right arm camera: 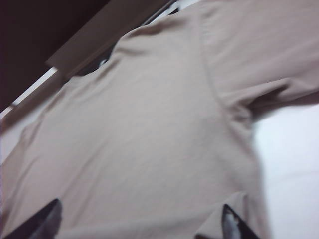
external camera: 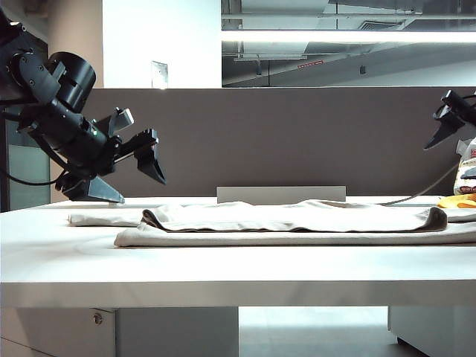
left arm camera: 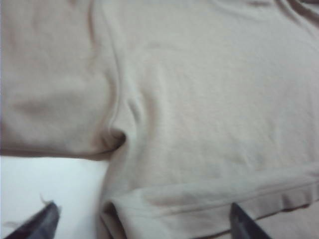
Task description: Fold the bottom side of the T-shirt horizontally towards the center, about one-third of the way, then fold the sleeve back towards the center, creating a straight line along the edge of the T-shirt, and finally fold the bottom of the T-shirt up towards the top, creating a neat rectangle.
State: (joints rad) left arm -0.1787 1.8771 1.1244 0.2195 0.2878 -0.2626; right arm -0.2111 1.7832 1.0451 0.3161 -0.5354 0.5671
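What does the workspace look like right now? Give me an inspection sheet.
Surface: white table, flat, mostly covered by cloth.
Job's things: beige T-shirt lies on it with a layer folded over; hem band faces the left wrist camera.
Clutter: small yellow thing at the right edge.
Grippers: left pincer open above the shirt's left end; right pincer open, raised at the right; both hold nothing.
Cables: one trails onto the table at the right.
Surroundings: grey partition behind.
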